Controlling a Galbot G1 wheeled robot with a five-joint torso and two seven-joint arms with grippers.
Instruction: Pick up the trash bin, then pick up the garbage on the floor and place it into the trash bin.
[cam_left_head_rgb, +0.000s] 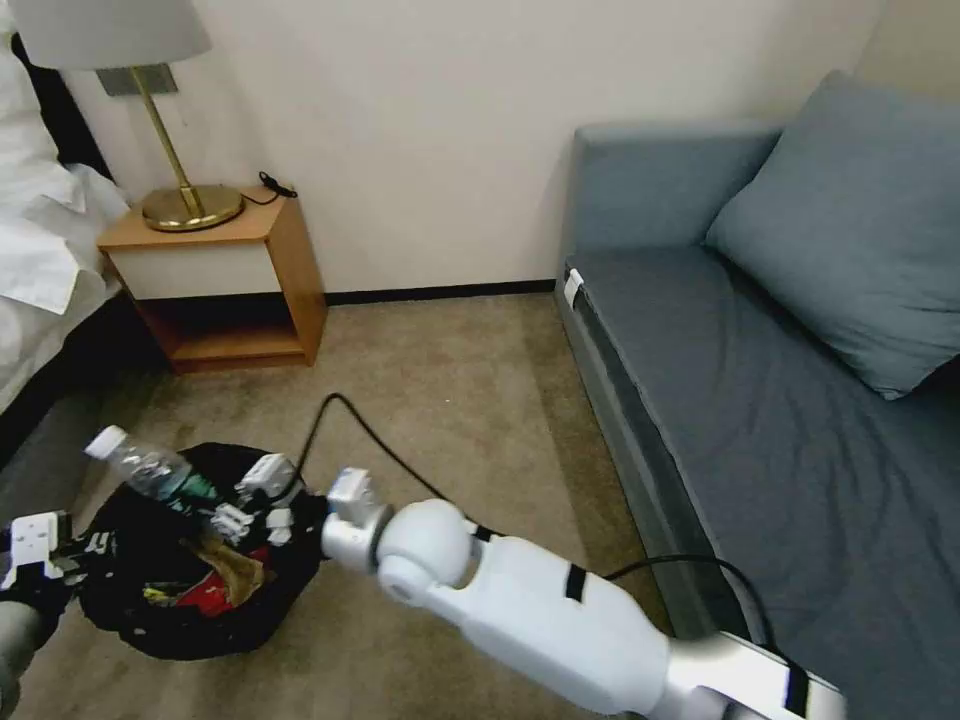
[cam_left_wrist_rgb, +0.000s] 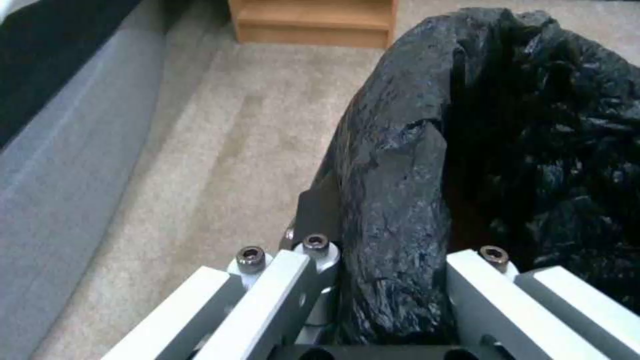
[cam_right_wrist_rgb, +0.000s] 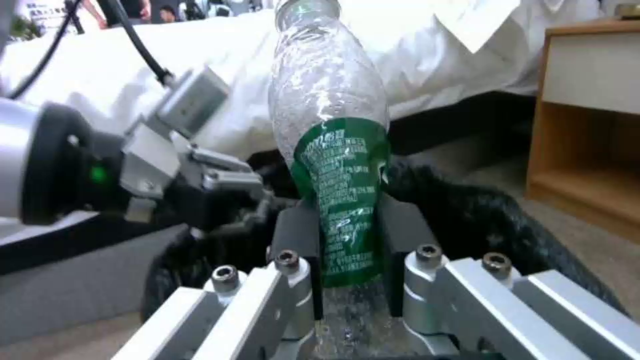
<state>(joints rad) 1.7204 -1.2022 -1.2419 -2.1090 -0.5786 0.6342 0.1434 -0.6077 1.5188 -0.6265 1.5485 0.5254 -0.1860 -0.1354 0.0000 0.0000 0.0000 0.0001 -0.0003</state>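
Note:
The trash bin (cam_left_head_rgb: 125, 612), lined with a crinkled black bag, is at the lower left of the head view. My left gripper (cam_left_head_rgb: 52, 562) is shut on the trash bin's bag-covered rim (cam_left_wrist_rgb: 393, 200), one finger outside and one inside. My right gripper (cam_left_head_rgb: 240, 508) hangs over the bin's opening, shut on a clear bottle (cam_left_head_rgb: 148, 466) with a green label (cam_right_wrist_rgb: 341, 190) and a white cap, one piece of the garbage. In the right wrist view the right gripper (cam_right_wrist_rgb: 347, 240) clamps the bottle near its base. A red wrapper (cam_left_head_rgb: 205, 592) and brown crumpled paper (cam_left_head_rgb: 236, 570) lie inside the bin.
A wooden nightstand (cam_left_head_rgb: 225, 285) with a brass lamp (cam_left_head_rgb: 190, 205) stands at the back left, beside a bed (cam_left_head_rgb: 35, 270). A grey-blue sofa (cam_left_head_rgb: 780, 400) takes up the right side. A black cable (cam_left_head_rgb: 375, 440) crosses the beige carpet (cam_left_head_rgb: 450, 380) between them.

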